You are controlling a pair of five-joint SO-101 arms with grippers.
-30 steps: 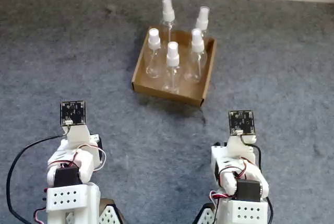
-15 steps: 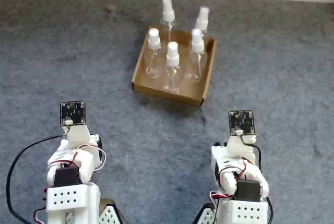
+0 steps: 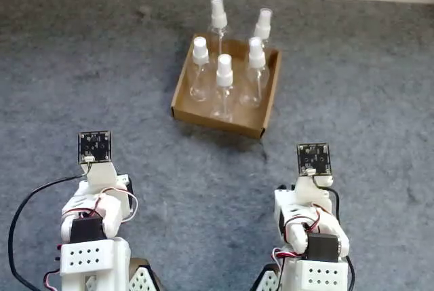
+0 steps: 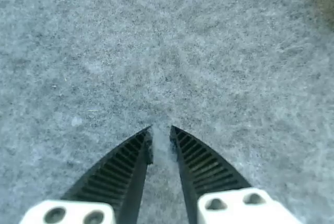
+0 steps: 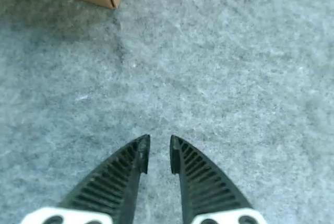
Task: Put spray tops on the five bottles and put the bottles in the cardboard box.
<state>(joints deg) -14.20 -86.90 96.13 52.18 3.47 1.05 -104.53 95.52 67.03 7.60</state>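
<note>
Cardboard box, shallow and square, holds clear white-topped bottles on fuzzy grey mat; ribbed black left gripper and right gripper clenched, empty.

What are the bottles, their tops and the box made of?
The bottles look like clear plastic, maybe glass: the box shows through them. Their spray tops look like white matte plastic. The cardboard box is dull brown cardboard, with thin folded walls.

Grey carpeted table carries the cardboard box
</note>
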